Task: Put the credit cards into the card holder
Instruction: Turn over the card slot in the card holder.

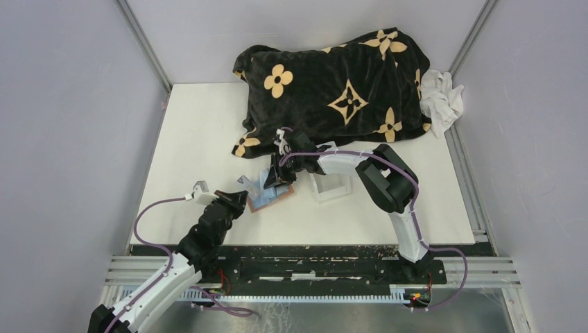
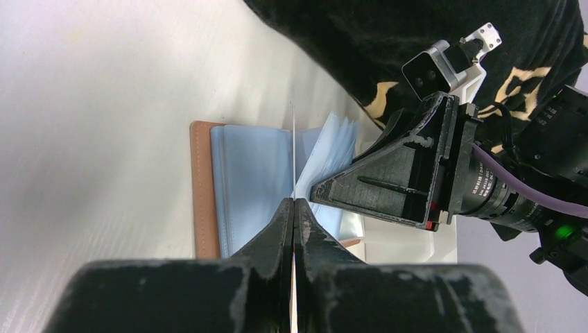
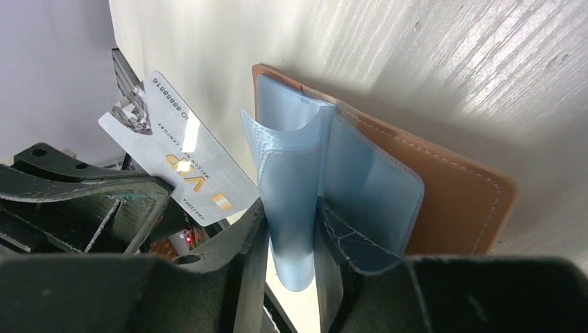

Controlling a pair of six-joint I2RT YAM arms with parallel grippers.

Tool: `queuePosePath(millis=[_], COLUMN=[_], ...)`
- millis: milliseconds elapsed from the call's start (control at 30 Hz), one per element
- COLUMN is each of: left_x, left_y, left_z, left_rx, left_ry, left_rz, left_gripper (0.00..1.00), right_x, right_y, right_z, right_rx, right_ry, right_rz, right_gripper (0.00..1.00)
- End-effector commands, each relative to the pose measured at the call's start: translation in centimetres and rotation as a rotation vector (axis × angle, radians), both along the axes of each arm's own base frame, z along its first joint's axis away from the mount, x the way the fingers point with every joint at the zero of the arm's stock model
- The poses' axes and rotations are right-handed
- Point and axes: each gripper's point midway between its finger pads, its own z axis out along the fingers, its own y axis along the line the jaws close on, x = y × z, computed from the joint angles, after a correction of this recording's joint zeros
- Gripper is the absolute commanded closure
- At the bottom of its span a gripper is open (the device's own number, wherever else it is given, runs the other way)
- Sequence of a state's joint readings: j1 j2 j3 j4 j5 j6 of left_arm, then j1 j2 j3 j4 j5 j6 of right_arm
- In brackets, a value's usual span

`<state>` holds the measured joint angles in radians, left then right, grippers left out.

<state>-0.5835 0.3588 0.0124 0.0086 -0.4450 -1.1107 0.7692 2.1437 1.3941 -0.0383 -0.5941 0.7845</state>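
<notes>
Clamping a silver-grey credit card, the left gripper is showing its jaws pressed together on the plastic with no gap. In the left wrist view the card is presenting edge-on, a thin pale line running straight out from the fingertips. It is standing on edge above the open card holder and pointing across its blue sleeves. The right wrist view is giving what that view is hiding: the card's printed face, with the long axis slanting from upper left down to lower right. Its lower corner is sitting just beside the raised sleeves; contact cannot be told. The right gripper is nipping a bunch of sleeve leaves between narrowly parted jaws and holding them upright off the brown cover, which is lying flat on the table. The top external view is placing the holder near the front middle of the table, between the two grippers, its near brown edge slanting slightly up toward the right; the card is too small to read there. Edges: a clear tray is sitting just right of the holder, a black blanket with tan flowers is lying close behind the right gripper, and a white cloth is bunching at the far right corner. Open table surface is showing left of and behind the holder, and the front table edge is lying near the left gripper.
</notes>
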Motion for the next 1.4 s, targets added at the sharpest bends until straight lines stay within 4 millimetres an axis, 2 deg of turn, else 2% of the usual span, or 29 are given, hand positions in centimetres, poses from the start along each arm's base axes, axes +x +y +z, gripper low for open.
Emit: queuePosePath(millis=[0, 300, 533, 900, 1067, 1267, 1300, 1333, 1367], left_x=[0.1, 0.0, 0.0, 0.4, 0.4, 0.3, 0.3, 0.3, 0.3], left_y=[1.2, 1.6, 1.3, -0.2, -1.1, -1.8, -1.9, -2.0, -2.1], left_z=[-1.1, -1.1, -2.0, -2.3, -2.3, -3.1, -3.1, -3.1, -3.1], left_rx=[0.000, 0.006, 0.023, 0.000, -0.021, -0.035, -0.036, -0.039, -0.042], left_ry=[0.004, -0.001, 0.025, 0.021, 0.021, 0.050, 0.052, 0.052, 0.052], left_rz=[0.062, 0.080, 0.064, 0.006, -0.031, -0.062, -0.066, -0.070, -0.072], left_gripper=[0.97, 0.97, 0.97, 0.97, 0.97, 0.97, 0.97, 0.97, 0.97], right_x=[0.8, 0.8, 0.8, 0.7, 0.7, 1.0, 1.0, 1.1, 1.2], right_y=[0.7, 0.7, 0.6, 0.7, 0.5, -0.3, -0.4, -0.5, -0.5], right_z=[1.3, 0.9, 1.1, 0.5, 0.0, -0.5, -0.5, -0.3, -0.2], right_rx=[0.048, 0.045, 0.049, 0.045, 0.022, -0.030, -0.037, -0.042, -0.048], right_ry=[-0.033, -0.030, -0.027, -0.015, -0.014, -0.038, -0.046, -0.053, -0.062], right_rz=[0.008, 0.013, 0.014, 0.017, 0.013, 0.003, 0.003, 0.003, 0.004], right_gripper=[0.67, 0.67, 0.68, 0.68, 0.65, 0.50, 0.40, 0.06, 0.00])
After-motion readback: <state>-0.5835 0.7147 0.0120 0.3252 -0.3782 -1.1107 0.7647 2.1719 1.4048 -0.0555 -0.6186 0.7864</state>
